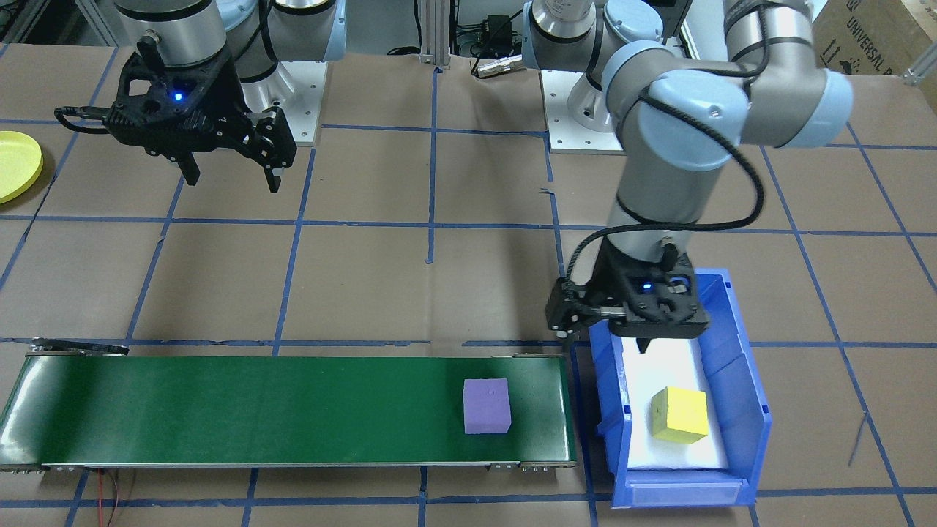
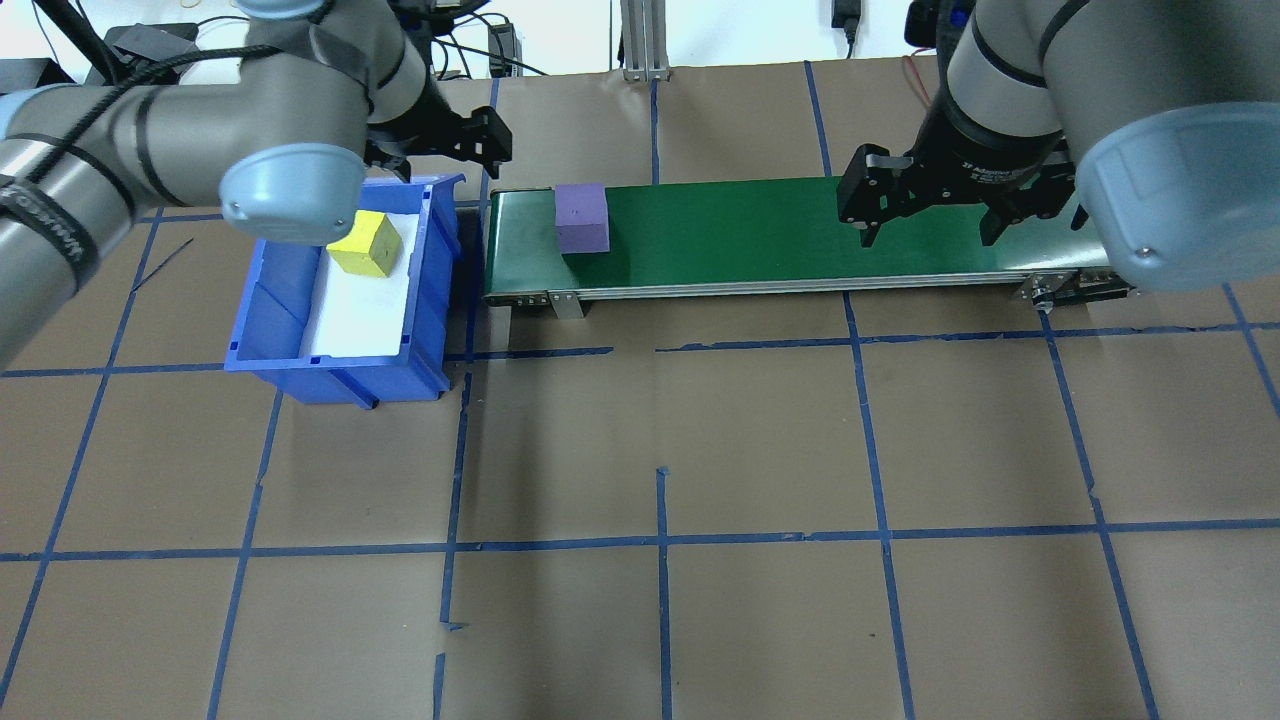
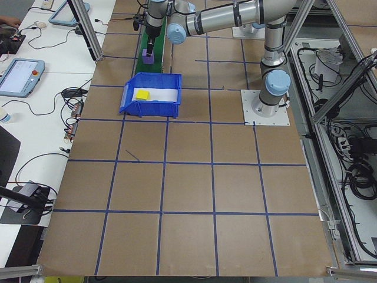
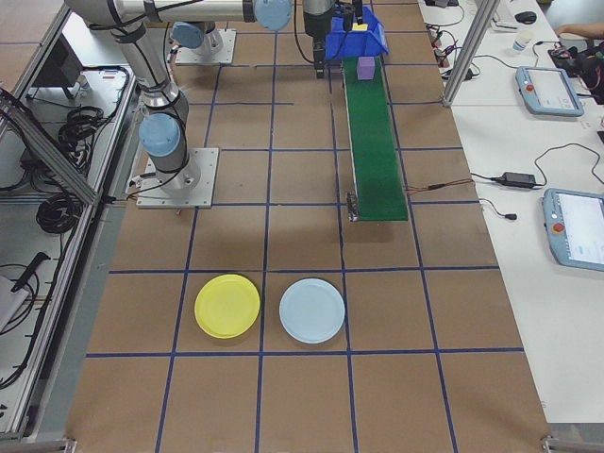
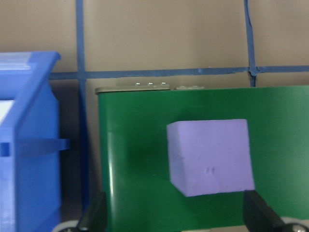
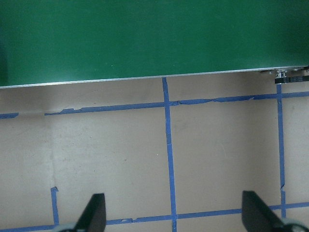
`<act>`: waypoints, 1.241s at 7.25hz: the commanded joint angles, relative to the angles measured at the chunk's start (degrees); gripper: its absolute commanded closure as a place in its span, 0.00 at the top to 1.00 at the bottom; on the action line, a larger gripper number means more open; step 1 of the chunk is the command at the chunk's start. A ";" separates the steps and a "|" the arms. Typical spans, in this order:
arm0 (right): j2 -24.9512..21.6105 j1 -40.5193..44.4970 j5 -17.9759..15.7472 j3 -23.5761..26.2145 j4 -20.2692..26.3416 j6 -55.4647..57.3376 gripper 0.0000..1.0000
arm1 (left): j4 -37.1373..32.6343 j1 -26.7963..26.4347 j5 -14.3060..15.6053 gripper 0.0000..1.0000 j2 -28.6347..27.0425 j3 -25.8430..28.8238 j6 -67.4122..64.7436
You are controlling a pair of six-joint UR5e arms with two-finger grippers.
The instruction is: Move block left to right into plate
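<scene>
Purple block sits on the belt's left end; both grippers empty.

The purple block (image 1: 487,407) rests on the green conveyor belt (image 1: 256,410), just beside the blue bin (image 1: 739,380), likely placed there for carriage rightward. The left gripper (image 5: 174,215) hangs above the purple block, fingers spread wide and holding nothing. The right gripper (image 1: 230,170) waits over the table near the belt's right end, spread and empty (probably staged to catch). The yellow plate (image 4: 226,306) lies far right, well apart. Count: 2 blocks (1 purple, 1 yellow block (image 1: 679,415) in the bin), 2 plates (1 yellow, 1 pale blue plate (image 4: 311,310)), 1 bin, 1 belt.
</scene>
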 commanded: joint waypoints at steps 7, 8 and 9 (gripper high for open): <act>0.00 -0.04 0.00 0.03 0.21 0.01 1.00 | 0.34 11.26 -0.14 1.00 -10.94 0.55 23.17; 0.00 -0.04 0.00 0.03 0.22 0.01 1.00 | 1.05 11.18 -0.23 1.00 -13.39 1.51 23.08; 0.00 -0.04 0.00 -0.06 0.22 0.01 1.00 | 1.05 11.26 -0.32 1.00 -14.28 2.04 23.17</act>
